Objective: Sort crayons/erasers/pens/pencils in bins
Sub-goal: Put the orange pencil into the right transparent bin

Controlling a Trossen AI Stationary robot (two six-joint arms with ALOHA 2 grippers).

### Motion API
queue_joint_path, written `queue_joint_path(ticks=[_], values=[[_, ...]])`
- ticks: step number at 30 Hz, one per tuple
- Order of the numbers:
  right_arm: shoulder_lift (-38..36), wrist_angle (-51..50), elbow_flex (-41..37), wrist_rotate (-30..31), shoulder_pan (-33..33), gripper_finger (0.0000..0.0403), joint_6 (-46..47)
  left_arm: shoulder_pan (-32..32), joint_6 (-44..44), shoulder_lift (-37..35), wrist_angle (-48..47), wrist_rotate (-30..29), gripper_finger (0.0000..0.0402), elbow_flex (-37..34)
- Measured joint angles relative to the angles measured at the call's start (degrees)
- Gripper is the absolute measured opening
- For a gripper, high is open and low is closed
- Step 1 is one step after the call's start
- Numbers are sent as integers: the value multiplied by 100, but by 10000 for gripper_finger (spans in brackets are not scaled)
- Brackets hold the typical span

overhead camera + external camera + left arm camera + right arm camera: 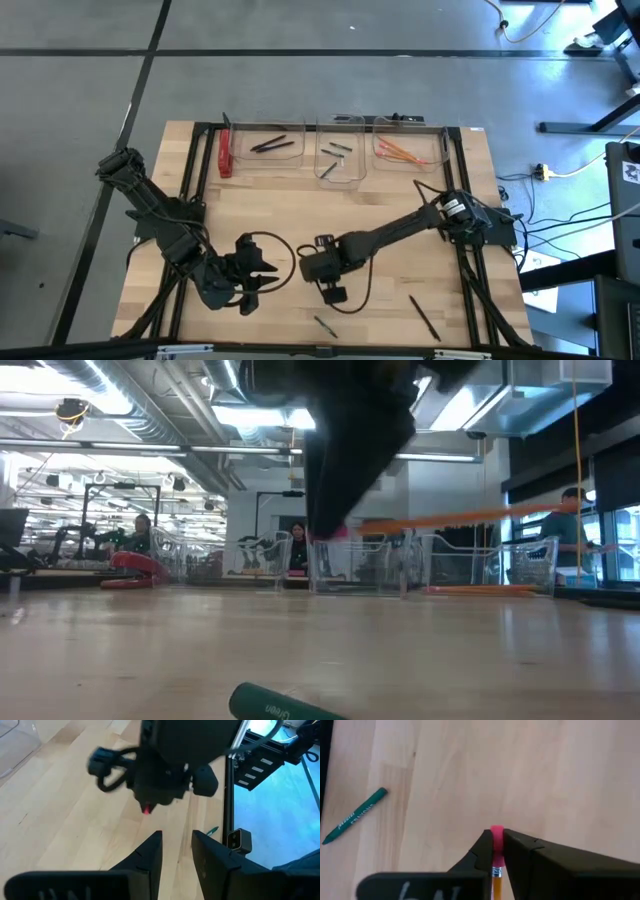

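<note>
The left gripper (262,268) is held high above the front of the surface (300,210), left of the right gripper (335,295), its fingers (150,857) spread with nothing between them. The right gripper is hanging above the front middle of the surface, clenched on a pencil (497,855) by its pink eraser tip. Just in front of the right gripper, a crayon (325,325) is lying on the surface, and a pen (424,316) is lying further right near the front edge. Well behind the right gripper, three bins are standing in a row along the back edge: the left bin (268,155) is holding pens, the middle bin (341,160) crayons, the right bin (412,150) pencils.
</note>
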Motion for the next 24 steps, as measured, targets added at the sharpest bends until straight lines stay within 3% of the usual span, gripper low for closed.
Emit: queue_joint_path(ticks=[9, 15, 24], values=[[-22, -1525, 1269, 522, -380, 37, -411, 0, 2, 0, -288, 1, 98, 0], [-22, -2617, 1981, 1364, -661, 33, -269, -77, -2, 0, -508, 136, 98, 0], [-26, -3664, 2925, 1752, -1172, 38, -56, -116, 2, 0, -820, 61, 98, 0]])
